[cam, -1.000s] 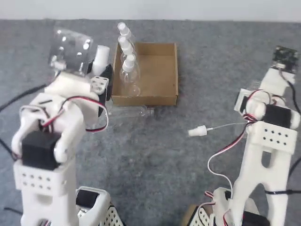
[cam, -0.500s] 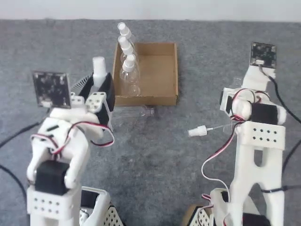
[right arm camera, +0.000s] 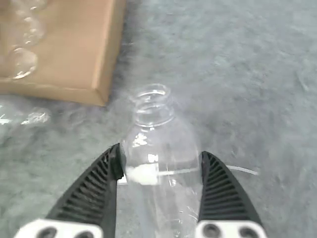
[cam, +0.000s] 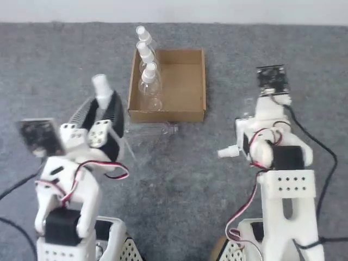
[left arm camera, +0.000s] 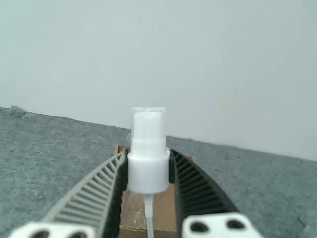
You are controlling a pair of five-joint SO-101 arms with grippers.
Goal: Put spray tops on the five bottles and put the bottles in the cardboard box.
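My left gripper [left arm camera: 147, 166] is shut on a white spray top [left arm camera: 147, 153], held upright in the air; from above the spray top [cam: 100, 86] is left of the cardboard box [cam: 168, 115]. My right gripper [right arm camera: 159, 158] is shut on a clear open bottle [right arm camera: 158, 144], upright just above the carpet, right of the box's front corner [right arm camera: 99, 89]. Three capped bottles [cam: 147, 70] stand along the box's left wall. Another open bottle [cam: 152, 129] lies in front of the box. A loose spray top [cam: 228, 152] lies beside the right gripper [cam: 244, 117].
Grey carpet [cam: 179, 185] covers the table. The right half of the box floor [cam: 185, 81] is bare. The loose spray top's thin tube [right arm camera: 237, 171] runs along the carpet behind the held bottle. A pale wall [left arm camera: 198, 59] stands beyond the table.
The left arm has swung back from the box toward the front left, tilting its spray top up. The right arm has moved left with the bottle, closer to the loose spray top.
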